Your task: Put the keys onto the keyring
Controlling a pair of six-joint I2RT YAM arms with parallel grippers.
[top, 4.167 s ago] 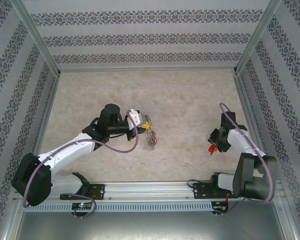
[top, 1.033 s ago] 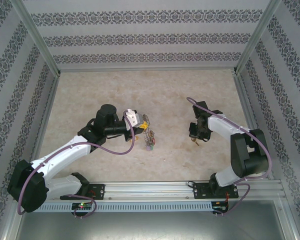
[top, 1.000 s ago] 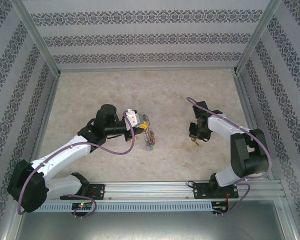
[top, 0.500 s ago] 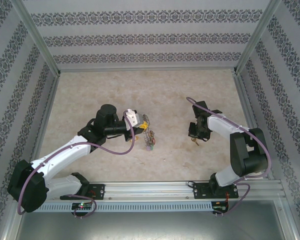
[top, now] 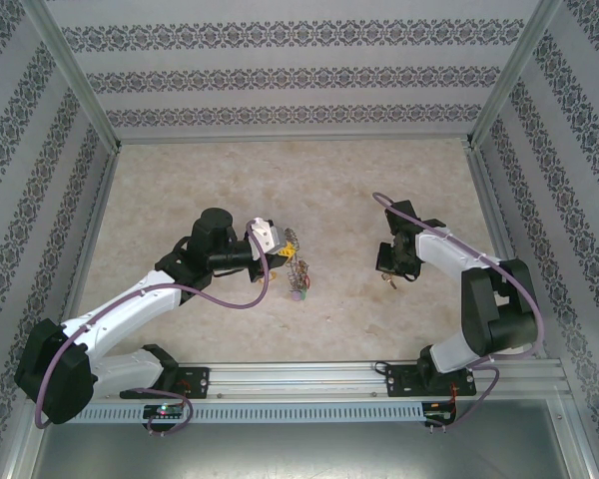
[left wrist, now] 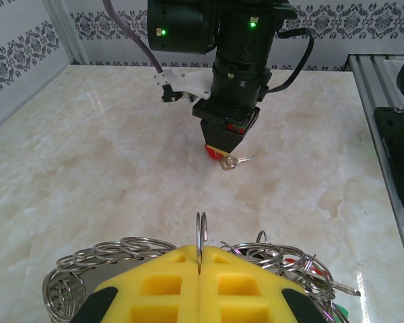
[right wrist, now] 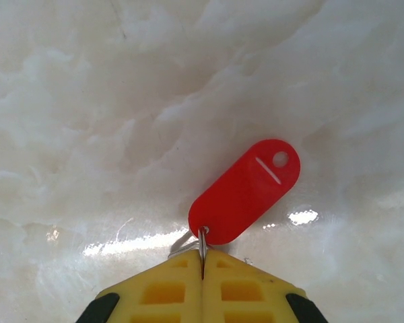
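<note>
Two grippers: both loaded and well apart across the table (top: 359,190); the key is not on the ring yet.
left gripper (left wrist: 200,254): yellow pads (left wrist: 161,286) pressed together on a thin upright wire loop of the keyring (left wrist: 124,250). The rest of the ring bundle fans out around and under the tips. Can't tell if the pinched loop is the main hoop or one of the small rings.
keyring position: left of table centre in the top view, at the left gripper's tip. Contact with the table is unclear.
right gripper (right wrist: 202,257): fingers (right wrist: 161,286) closed on the small ring of the red-tag key (right wrist: 246,188). The tag sticks out past the tips. The left wrist view shows the metal blade dangling below.
key position: right of table centre, low over the table, under the right gripper. Touching or not, cannot tell.
step (judged): carry the key across and line it up with the held loop.
risk, swing: the grip is on the tiny ring only, so tag and blade hang free. A fast move would make them swing and spoil the line-up.
risk, slip: thin wire in soft pads can twist, so the loop could turn and hide its opening.
risk, drag: the key is carried low, so blade or tag could catch the table and pull out.
risk, snag: the dense fringe of rings could hook the key onto the wrong ring.
risk, collision: the fingers are bulky and the parts tiny, so the tips may bump before the rings meet.
</note>
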